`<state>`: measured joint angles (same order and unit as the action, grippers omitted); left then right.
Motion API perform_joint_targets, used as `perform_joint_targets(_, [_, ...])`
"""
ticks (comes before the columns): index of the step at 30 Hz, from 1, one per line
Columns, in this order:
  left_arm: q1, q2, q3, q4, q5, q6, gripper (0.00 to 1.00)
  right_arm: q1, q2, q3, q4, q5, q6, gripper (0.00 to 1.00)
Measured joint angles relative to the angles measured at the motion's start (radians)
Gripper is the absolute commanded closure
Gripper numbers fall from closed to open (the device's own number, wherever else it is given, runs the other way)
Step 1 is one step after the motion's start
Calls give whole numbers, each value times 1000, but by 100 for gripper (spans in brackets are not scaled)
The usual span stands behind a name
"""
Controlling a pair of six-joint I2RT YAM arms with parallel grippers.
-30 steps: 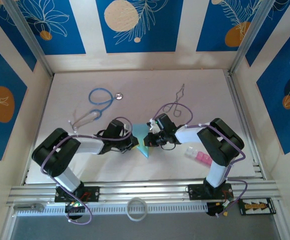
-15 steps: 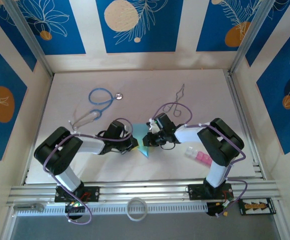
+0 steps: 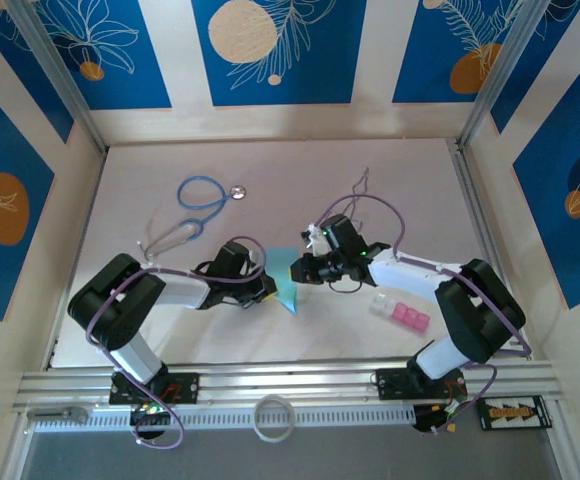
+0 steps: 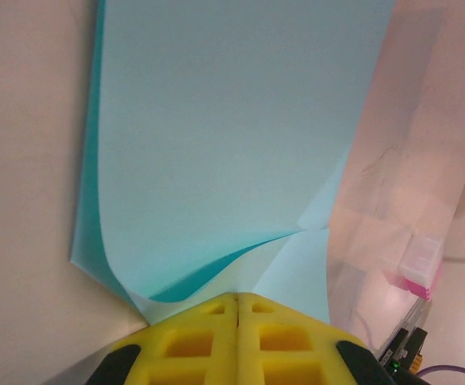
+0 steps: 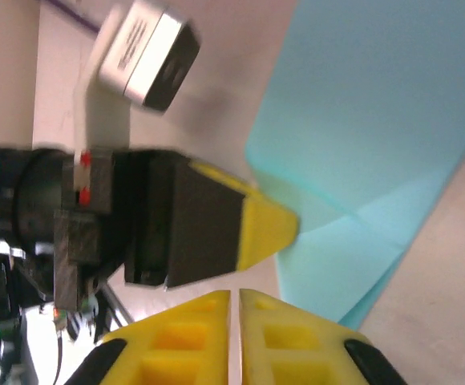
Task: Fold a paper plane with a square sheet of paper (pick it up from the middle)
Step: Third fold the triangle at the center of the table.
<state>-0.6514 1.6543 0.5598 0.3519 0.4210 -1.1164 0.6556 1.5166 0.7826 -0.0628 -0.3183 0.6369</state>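
Note:
The light turquoise sheet of paper (image 3: 286, 281) lies partly folded on the table between the two grippers. In the left wrist view the paper (image 4: 232, 120) has one flap lifting in a curve and a folded corner near the fingers. My left gripper (image 3: 268, 290) is shut, and its yellow tip (image 4: 238, 298) rests at the sheet's near edge. From the right wrist camera that left tip (image 5: 276, 224) touches the edge of the paper (image 5: 377, 104). My right gripper (image 3: 304, 270) is shut with nothing between its fingers (image 5: 235, 293), a short way off the sheet.
A blue-tubed stethoscope (image 3: 200, 195) lies at the back left and metal forceps (image 3: 355, 203) at the back middle. Pink and clear plastic blocks (image 3: 402, 313) sit right of the paper, also at the right in the left wrist view (image 4: 417, 269). A white ring (image 3: 273, 417) lies beyond the front rail.
The right arm has swung its elbow out to the right and the right gripper has drawn back a little from the paper. The left arm and the paper stay put.

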Motion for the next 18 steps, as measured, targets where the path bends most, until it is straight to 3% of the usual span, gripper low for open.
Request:
perform_joint_targets(9, [0, 0, 1, 0, 0, 0, 100, 143, 109, 42, -63, 27, 20, 100])
perform_joint_targets(18, [0, 0, 2, -3, 0, 0, 100, 167, 171, 87, -120, 118, 27, 100])
